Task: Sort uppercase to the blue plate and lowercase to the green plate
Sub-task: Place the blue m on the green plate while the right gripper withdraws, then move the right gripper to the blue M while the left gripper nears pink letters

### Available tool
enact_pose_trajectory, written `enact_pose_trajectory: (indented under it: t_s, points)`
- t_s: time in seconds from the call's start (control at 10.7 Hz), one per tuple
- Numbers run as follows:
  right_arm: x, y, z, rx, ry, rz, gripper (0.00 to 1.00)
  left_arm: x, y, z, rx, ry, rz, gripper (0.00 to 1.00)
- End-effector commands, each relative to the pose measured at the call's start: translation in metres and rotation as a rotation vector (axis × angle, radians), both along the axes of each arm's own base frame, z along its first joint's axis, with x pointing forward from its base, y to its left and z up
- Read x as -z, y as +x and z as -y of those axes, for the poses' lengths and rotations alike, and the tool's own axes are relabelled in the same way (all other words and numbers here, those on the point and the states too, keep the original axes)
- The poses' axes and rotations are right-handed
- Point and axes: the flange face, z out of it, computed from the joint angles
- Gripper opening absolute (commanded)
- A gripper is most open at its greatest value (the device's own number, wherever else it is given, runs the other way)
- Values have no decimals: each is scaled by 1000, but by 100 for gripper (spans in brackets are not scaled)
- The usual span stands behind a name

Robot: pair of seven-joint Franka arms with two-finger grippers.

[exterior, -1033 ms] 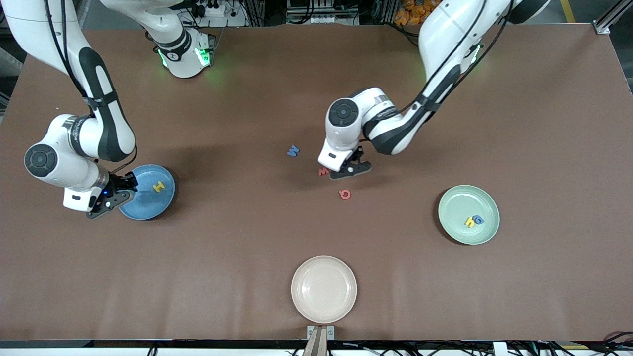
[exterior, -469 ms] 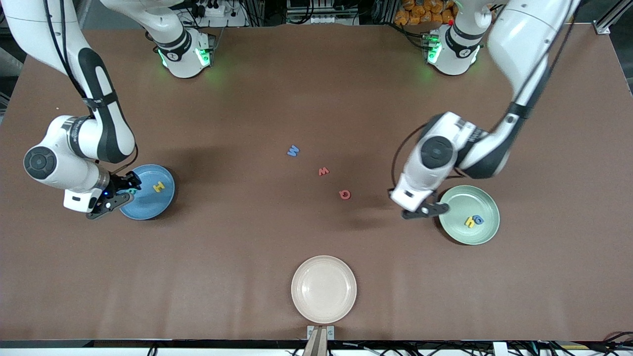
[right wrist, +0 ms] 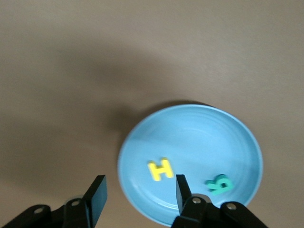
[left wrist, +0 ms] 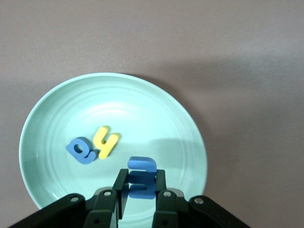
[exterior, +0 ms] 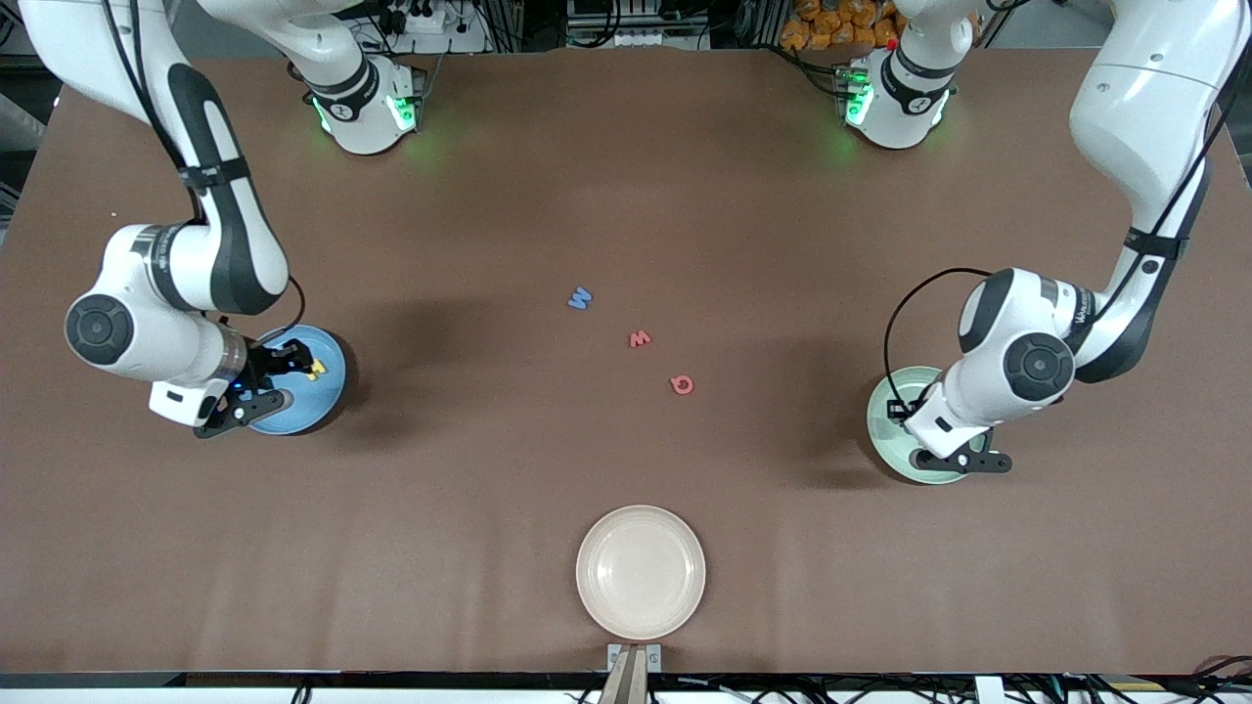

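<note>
Left pincer (left wrist: 137, 190) over green plate (left wrist: 57, 109) clamping blue E (left wrist: 141, 176), right pincer (right wrist: 137, 199) wide over blue plate (right wrist: 199, 128) with H (right wrist: 160, 169), R (right wrist: 219, 184), M (exterior: 580, 298), w (exterior: 640, 339), Q (exterior: 682, 384) on table (exterior: 489, 196)

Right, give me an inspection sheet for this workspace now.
Surface: brown table.
Job's things: green plate holds yellow h and blue round letter; blue plate holds yellow H and teal R; blue M, red w, red Q loose mid-table.
Clutter: cream plate.
Grippers: left gripper shut on blue E-shaped letter over green plate; right gripper open over blue plate.
Cables: black cable on left arm.
Surroundings: equipment, cables and orange bagged items beyond the far table edge.
</note>
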Motion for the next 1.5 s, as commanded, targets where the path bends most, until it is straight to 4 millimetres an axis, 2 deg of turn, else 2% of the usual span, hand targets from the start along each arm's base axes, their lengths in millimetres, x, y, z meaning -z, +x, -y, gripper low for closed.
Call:
enact_pose_trajectory:
  t_s: [0.0,0.09,0.28,0.47,0.75,0.84,0.94,1.13,1.31,1.41]
  points:
    - [-19,-10,-45,85,4,0,67,1,12,3,65,-28,25,59]
    - [-25,-13,-64,102,0,8,67,-2,13,3,93,-29,29,99]
    - [-35,-23,-108,171,-3,18,69,-22,19,24,183,-35,68,100]
    - [-35,-44,-161,220,-10,5,73,-37,14,69,292,-53,89,100]
    - [-30,-82,-243,126,10,-8,75,-43,-14,178,505,-60,105,100]
    - [-30,-95,-268,78,28,4,75,-40,-25,203,588,-65,100,100]
    - [-17,-114,-290,24,45,24,75,-38,-36,227,640,-66,98,100]
    - [19,-153,-315,-69,122,119,75,-33,-57,268,776,-79,89,100]
    - [39,-175,-328,-136,164,166,86,-27,-54,275,844,-97,87,100]
    - [41,-183,-334,-152,172,173,86,-28,-56,278,851,-95,89,100]
